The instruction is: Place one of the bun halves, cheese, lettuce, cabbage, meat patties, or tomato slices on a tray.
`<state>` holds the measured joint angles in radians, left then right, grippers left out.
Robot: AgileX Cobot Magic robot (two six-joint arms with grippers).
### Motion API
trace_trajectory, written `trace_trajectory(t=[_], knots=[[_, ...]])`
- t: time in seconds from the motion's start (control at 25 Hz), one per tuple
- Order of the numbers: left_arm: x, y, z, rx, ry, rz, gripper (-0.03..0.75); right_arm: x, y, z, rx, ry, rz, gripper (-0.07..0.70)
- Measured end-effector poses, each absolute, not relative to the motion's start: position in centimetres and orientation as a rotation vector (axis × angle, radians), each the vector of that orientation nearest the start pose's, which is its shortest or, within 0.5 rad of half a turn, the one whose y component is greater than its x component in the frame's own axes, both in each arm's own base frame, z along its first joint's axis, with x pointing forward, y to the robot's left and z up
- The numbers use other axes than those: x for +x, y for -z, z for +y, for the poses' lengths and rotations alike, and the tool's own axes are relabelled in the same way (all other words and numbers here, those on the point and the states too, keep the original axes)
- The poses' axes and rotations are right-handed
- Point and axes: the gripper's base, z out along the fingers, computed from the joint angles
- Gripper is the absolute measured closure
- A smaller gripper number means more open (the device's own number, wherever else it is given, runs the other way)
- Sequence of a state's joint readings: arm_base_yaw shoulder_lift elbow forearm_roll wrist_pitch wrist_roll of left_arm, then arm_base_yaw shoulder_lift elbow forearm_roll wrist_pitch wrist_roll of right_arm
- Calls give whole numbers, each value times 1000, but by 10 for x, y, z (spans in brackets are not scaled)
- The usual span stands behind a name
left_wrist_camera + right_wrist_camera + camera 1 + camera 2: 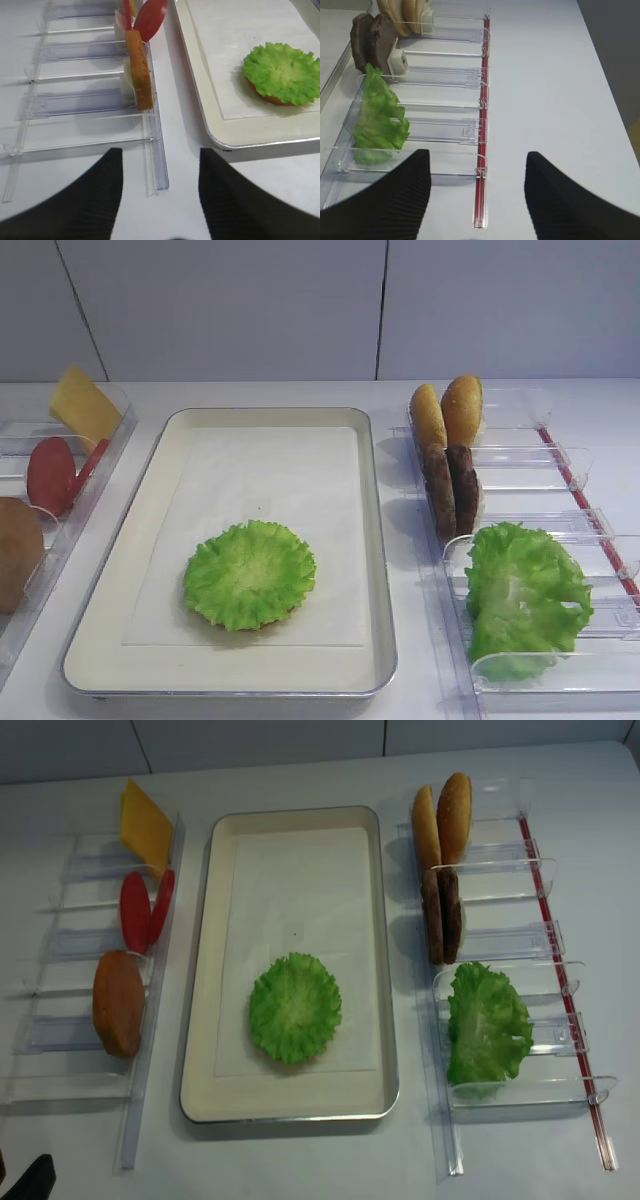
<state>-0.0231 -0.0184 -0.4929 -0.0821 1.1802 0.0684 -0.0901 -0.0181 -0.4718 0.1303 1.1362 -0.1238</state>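
Both hands empty, fingers apart: left hand [160, 195] well above the worktop [280, 185] just off the tray's near-left corner, right hand [477, 192] beside the right bin rack [445, 125]. Lettuce [249, 573] lies flat in the near half of the tray [380, 570], w/ a brown edge showing under it. Right of tray: leaf bunch [525, 595], then patties [452, 487], then buns [447, 412]. Left of tray: bun [17, 552], tomato slices [52, 474], cheese [84, 406].

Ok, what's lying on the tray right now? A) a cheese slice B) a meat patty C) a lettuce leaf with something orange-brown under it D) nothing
C: the round ruffled lettuce lies flat on the tray, and the left wrist view shows an orange-brown edge peeking out beneath it; cheese and patties stand in the side bins.
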Motion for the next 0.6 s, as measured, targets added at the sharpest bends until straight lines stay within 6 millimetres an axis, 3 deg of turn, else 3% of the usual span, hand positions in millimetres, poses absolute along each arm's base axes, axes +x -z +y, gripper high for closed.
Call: trace_trajectory(t=[0.6], knots=[[-13,-266,-7,109,74,2148,388,-7,-264,11,-47,-31,2122,185]])
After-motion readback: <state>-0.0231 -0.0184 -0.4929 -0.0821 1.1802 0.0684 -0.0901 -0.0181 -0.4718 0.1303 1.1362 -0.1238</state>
